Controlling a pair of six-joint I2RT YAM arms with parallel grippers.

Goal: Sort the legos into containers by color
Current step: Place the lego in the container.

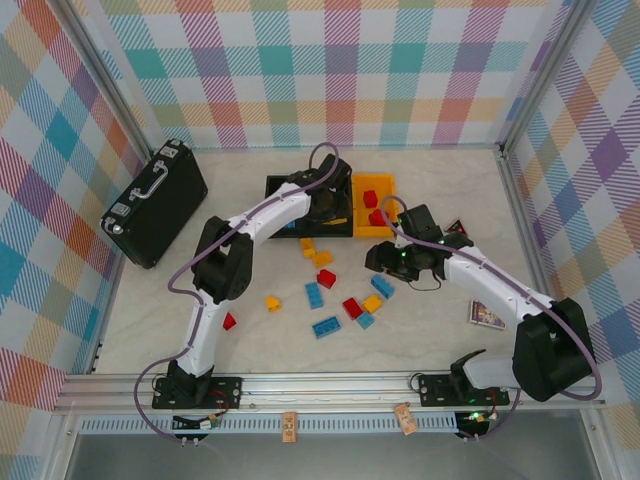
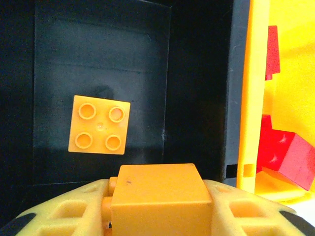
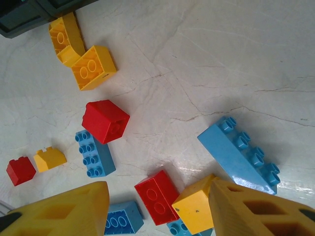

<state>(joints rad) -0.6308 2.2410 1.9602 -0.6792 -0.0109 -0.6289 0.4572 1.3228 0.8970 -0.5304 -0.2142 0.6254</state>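
The left jaws are closed on a yellow-orange brick (image 2: 157,196), pinched between its studded side and the side opposite. They hang over a black bin (image 2: 98,49); on its floor, just ahead of them, lies one four-stud yellow-orange brick (image 2: 100,125). To the right of these jaws, right against that bin, stands the yellow-orange bin (image 2: 251,98) with red bricks (image 2: 288,160) in it (bin colour and load colour do not match here).

The legos look like hard, light, hollow plastic: stiff and hard to break, but glossy. A hold on two smooth parallel faces should serve best; on a slope it would likely slip.

The right jaws stand wide with nothing gripped, low over the desk (image 3: 221,59). A yellow brick (image 3: 194,209) lies at the inner edge of one side, a red brick (image 3: 157,196) between them and a long blue brick (image 3: 241,152) ahead.

The held brick's near end is cut off by the frame, so I cannot tell how deep it sits. From above, the left arm covers most of the black bin.
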